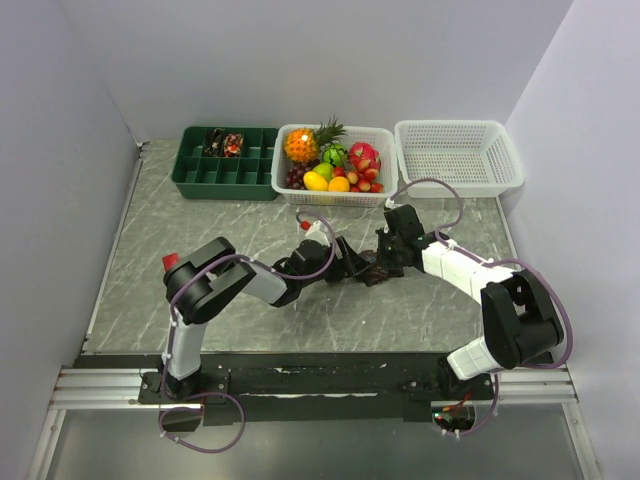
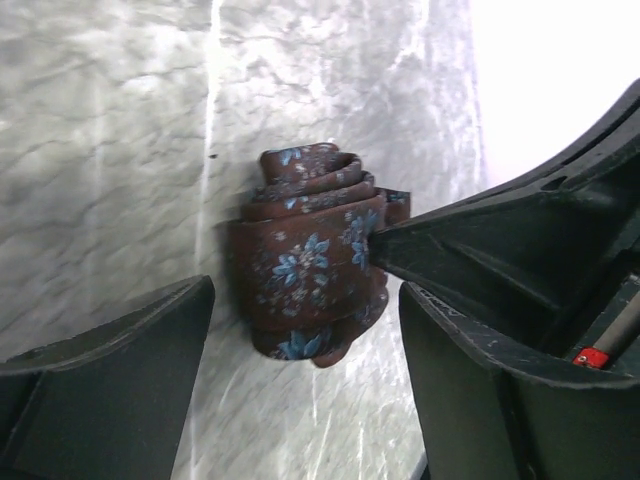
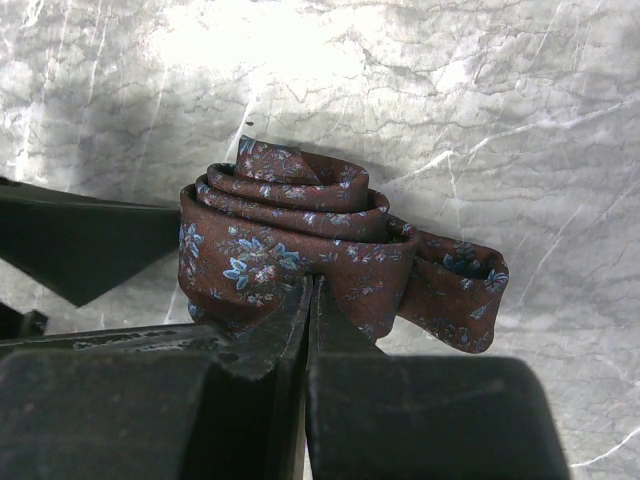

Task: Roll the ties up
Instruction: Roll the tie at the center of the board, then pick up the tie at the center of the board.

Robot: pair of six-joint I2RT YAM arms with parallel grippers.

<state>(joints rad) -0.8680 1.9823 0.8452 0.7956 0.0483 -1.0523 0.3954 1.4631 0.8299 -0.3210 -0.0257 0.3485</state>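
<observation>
One tie (image 1: 372, 270), dark brown with small blue flowers, lies rolled into a coil on the marble table between my two grippers. It shows in the left wrist view (image 2: 305, 265) and in the right wrist view (image 3: 290, 235), where a short looped tail end sticks out at the right. My right gripper (image 1: 385, 260) has its jaws closed, with the tips (image 3: 312, 290) pinching the coil's outer layer. My left gripper (image 1: 350, 262) is open (image 2: 305, 400); the coil sits just beyond its fingertips, touching neither finger. Two rolled ties (image 1: 222, 145) sit in a green tray.
The green compartment tray (image 1: 225, 190) stands at the back left. A white basket (image 1: 335, 198) full of toy fruit is at the back centre. A second white basket (image 1: 460, 150) holding nothing is at the back right. Grey walls close in both sides.
</observation>
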